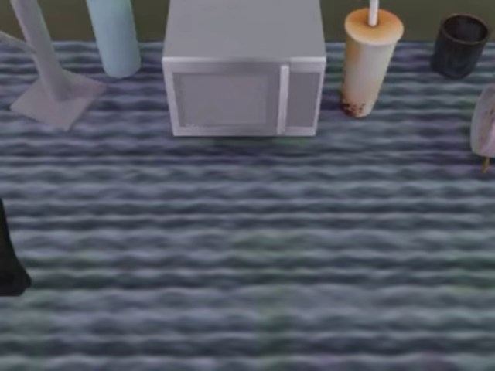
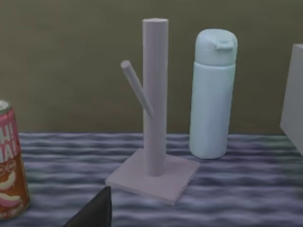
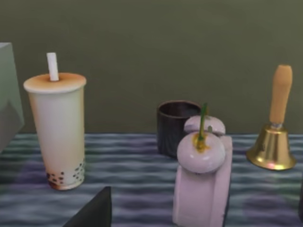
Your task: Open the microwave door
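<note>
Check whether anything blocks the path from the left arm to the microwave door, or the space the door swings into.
Nothing visible does. The microwave door is shut, and the table in front of it is bare. The stand and pale bottle sit off to the left, the cup with straw to the right.

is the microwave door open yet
No, the microwave door sits flush against the front of the microwave, handle beside the control panel.
</note>
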You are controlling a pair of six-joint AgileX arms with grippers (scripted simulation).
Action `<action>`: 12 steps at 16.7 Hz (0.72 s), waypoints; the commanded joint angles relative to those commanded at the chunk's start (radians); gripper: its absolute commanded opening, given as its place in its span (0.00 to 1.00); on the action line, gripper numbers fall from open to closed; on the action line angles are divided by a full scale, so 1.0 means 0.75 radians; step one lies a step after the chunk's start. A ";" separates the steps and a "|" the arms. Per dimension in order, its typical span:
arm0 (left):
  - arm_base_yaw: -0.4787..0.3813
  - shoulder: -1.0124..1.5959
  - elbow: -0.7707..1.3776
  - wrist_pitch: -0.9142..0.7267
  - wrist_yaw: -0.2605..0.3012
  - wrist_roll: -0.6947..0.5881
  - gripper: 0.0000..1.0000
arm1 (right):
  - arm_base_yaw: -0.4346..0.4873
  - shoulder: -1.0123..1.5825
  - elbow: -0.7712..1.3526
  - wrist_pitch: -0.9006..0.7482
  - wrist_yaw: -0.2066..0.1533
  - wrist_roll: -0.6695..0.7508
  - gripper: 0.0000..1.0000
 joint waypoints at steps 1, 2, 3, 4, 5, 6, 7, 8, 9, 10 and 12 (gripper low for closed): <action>0.000 0.000 0.000 0.000 0.000 0.000 1.00 | 0.000 0.000 0.000 0.000 0.000 0.000 1.00; 0.000 0.000 0.000 0.000 0.000 0.000 1.00 | 0.000 0.000 0.000 0.000 0.000 0.000 1.00; -0.007 0.013 0.013 -0.005 -0.004 -0.006 1.00 | 0.000 0.000 0.000 0.000 0.000 0.000 1.00; -0.021 0.040 0.041 -0.015 -0.011 -0.018 1.00 | 0.000 0.000 0.000 0.000 0.000 0.000 1.00; -0.042 0.082 0.083 -0.029 -0.023 -0.036 1.00 | 0.000 0.000 0.000 0.000 0.000 0.000 1.00; -0.068 0.137 0.138 -0.049 -0.038 -0.058 1.00 | 0.000 0.000 0.000 0.000 0.000 0.000 1.00; -0.099 0.207 0.208 -0.073 -0.056 -0.085 1.00 | 0.000 0.000 0.000 0.000 0.000 0.000 1.00; -0.134 0.291 0.290 -0.101 -0.078 -0.116 1.00 | 0.000 0.000 0.000 0.000 0.000 0.000 1.00; -0.173 0.389 0.382 -0.133 -0.102 -0.150 1.00 | 0.000 0.000 0.000 0.000 0.000 0.000 1.00; -0.216 0.501 0.482 -0.168 -0.128 -0.187 1.00 | 0.000 0.000 0.000 0.000 0.000 0.000 1.00; -0.308 0.761 0.699 -0.248 -0.185 -0.265 1.00 | 0.000 0.000 0.000 0.000 0.000 0.000 1.00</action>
